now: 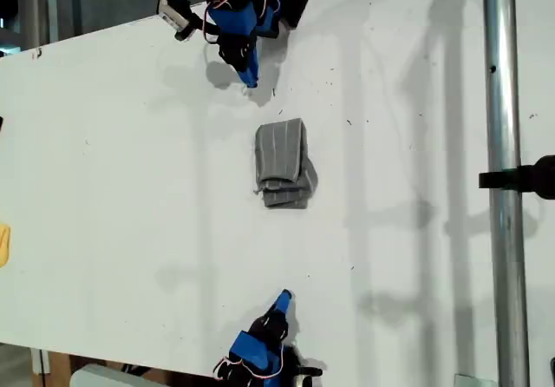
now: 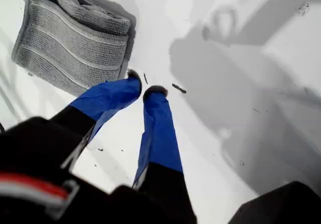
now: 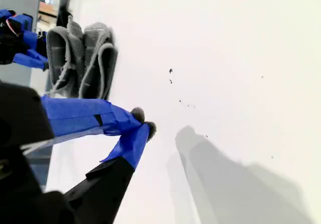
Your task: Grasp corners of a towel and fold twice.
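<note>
The grey striped towel (image 1: 282, 163) lies folded into a small thick bundle in the middle of the white table (image 1: 130, 196). Its own corners are lost among the layers. My first gripper (image 1: 250, 78) hangs shut and empty at the far side of the table, a short way from the towel's flat striped face (image 2: 70, 40), its fingertips (image 2: 155, 91) nearly touching. My second gripper (image 1: 284, 298) stands shut and empty near the table's front edge, facing the towel's layered fold edges (image 3: 83, 58). The second gripper's (image 3: 143, 122) tips meet, well apart from the cloth.
A vertical metal pole (image 1: 503, 196) with a black clamp (image 1: 520, 179) stands at the exterior view's right. A yellow object (image 1: 3, 244) shows at that view's left edge. Small dark specks (image 2: 178, 88) dot the table near my first gripper (image 2: 142, 86).
</note>
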